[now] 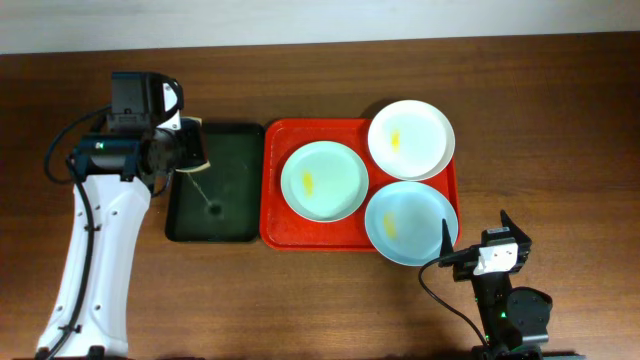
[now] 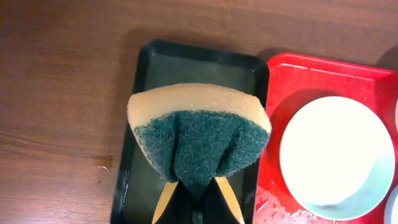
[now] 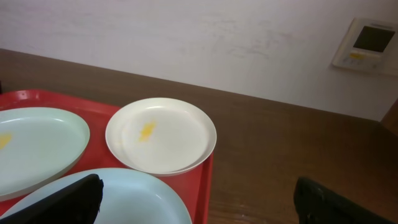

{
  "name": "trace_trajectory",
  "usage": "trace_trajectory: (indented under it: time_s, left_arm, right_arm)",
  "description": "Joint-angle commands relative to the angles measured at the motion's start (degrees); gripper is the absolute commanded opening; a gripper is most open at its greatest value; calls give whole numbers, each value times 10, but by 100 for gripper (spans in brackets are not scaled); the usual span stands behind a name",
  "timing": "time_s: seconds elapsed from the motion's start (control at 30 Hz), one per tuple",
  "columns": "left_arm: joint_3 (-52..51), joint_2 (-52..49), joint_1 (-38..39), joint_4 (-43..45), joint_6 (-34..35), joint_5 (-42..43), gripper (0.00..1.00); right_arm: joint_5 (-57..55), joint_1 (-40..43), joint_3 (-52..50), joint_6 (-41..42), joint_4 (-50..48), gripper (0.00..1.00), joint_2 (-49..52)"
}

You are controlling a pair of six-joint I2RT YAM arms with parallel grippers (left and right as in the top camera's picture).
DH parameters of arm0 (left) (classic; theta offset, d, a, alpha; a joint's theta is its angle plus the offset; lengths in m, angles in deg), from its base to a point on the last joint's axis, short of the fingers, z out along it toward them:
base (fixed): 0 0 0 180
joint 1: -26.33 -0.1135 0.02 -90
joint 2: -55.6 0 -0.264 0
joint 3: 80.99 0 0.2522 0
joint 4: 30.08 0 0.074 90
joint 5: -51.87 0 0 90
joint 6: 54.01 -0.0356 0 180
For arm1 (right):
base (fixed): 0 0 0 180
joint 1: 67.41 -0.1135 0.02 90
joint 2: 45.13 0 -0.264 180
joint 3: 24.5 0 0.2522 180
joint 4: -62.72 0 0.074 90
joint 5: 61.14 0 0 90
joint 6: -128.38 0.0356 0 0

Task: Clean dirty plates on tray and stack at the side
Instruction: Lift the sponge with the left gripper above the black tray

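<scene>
Three plates lie on the red tray point(image 1: 275, 215): a pale green one point(image 1: 324, 180) on the left, a white one point(image 1: 411, 139) at the back right, a pale blue one point(image 1: 410, 222) at the front right. Each has a small yellow smear. My left gripper point(image 1: 185, 152) is shut on a yellow-and-green sponge point(image 2: 199, 134), held above the dark green tray point(image 1: 215, 180), left of the red tray. My right gripper point(image 1: 478, 245) is open and empty, held well above the table by the red tray's front right corner. Its left finger is over the blue plate's point(image 3: 124, 199) edge.
In the left wrist view the dark green tray point(image 2: 186, 59) looks wet, with drops on the red tray point(image 2: 298, 74) beside the green plate point(image 2: 336, 155). The white plate point(image 3: 160, 134) overhangs the red tray's back rim. Bare wooden table lies to its right.
</scene>
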Motion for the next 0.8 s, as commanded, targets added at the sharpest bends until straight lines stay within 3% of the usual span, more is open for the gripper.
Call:
trace_trajectory:
  time_s: [0.0, 0.77]
  left_arm:
    - [5, -7, 2, 0, -3, 12, 0]
    - [-12, -9, 3, -17, -3, 13, 0]
  right_arm:
    - [-9, 3, -3, -2, 3, 98, 0]
    - [-9, 3, -3, -1, 3, 98, 0]
